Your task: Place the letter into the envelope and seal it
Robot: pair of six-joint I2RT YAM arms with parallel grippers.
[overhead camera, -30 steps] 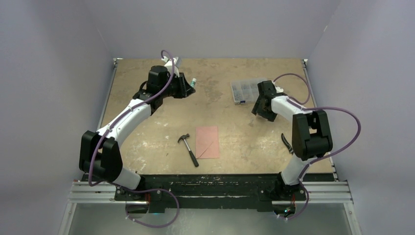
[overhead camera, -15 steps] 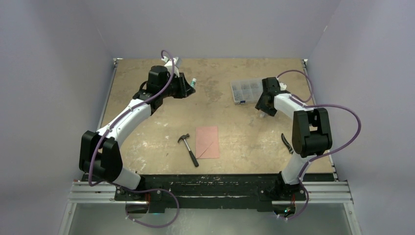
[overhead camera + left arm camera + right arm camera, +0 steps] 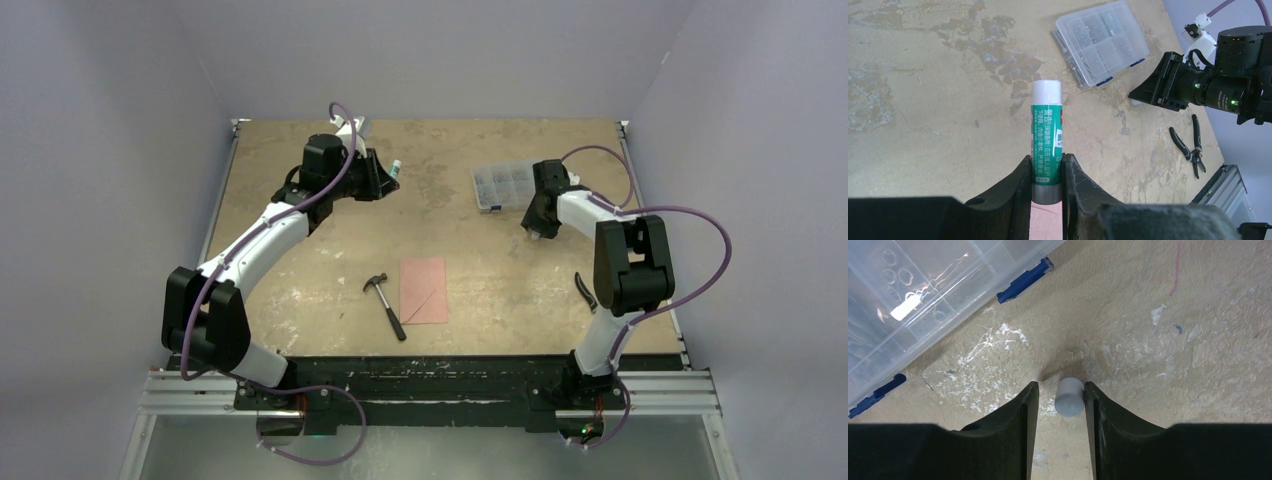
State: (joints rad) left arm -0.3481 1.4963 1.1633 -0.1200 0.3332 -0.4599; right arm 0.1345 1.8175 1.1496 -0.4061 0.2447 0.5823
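Neither claw is near the envelope (image 3: 424, 290). The left claw (image 3: 1047, 165) is clamped tight on a green-labelled glue stick (image 3: 1047, 130) and holds it up over the far left part of the table (image 3: 320, 290). The right claw (image 3: 1060, 386) sits low at the far right. Its jaws are part open astride a small grey cap (image 3: 1069, 397) that rests on the table, close against one finger with a gap at the other.

The envelope lies flat toward the near edge, about midway between the two arms. A diagonal line crosses its lower half, and it is well apart from both claws. A hammer (image 3: 386, 303) lies just to its left. Farther off, a clear compartment box (image 3: 505, 184) sits just beside the right claw, and pliers (image 3: 584, 290) lie by the right arm.
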